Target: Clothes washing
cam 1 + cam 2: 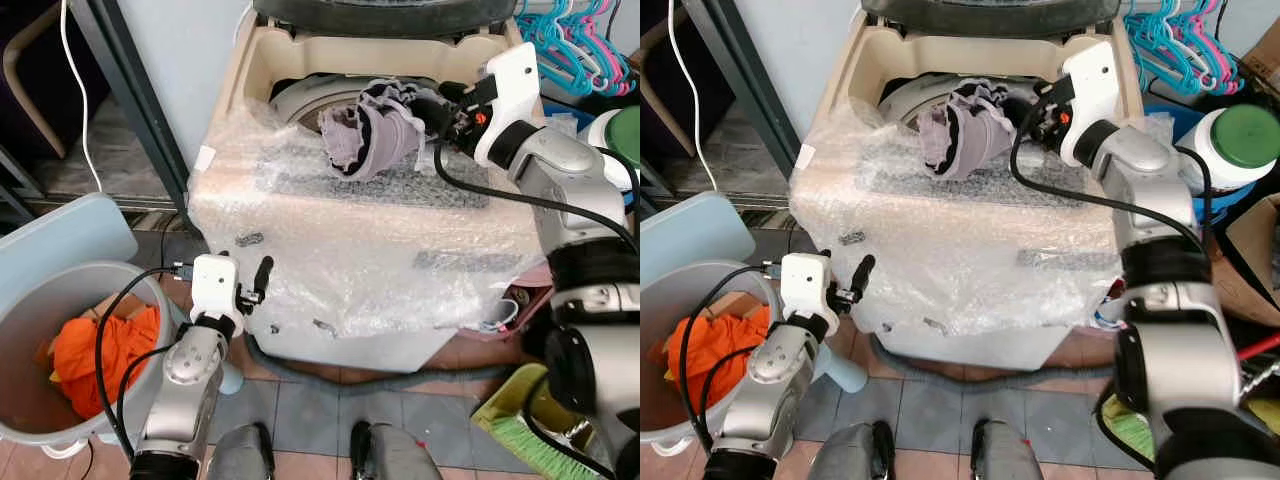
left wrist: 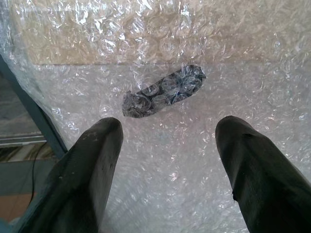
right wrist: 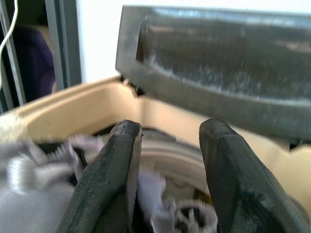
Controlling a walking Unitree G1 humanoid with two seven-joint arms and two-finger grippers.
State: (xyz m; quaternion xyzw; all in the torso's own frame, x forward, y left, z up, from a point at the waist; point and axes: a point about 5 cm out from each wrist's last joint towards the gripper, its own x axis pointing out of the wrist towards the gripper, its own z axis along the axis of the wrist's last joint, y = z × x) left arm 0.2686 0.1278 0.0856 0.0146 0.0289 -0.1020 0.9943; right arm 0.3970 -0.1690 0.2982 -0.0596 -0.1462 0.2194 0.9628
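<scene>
— Which step is this?

— Loading, I'd say. The right gripper (image 1: 440,112) grips a grey garment (image 1: 372,128) over the mouth of the top-load washing machine (image 1: 262,60), whose front is draped in bubble wrap (image 1: 370,250).

— And the left?

— The left gripper (image 1: 258,285) waits with fingers spread, facing the wrap. Next, lower and release into the drum (orange clothes (image 1: 105,355) wait in the grey bin (image 1: 25,300)).

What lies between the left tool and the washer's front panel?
Only bubble wrap draped over the washing machine; the left tool faces it, shown in the left wrist view.
</scene>
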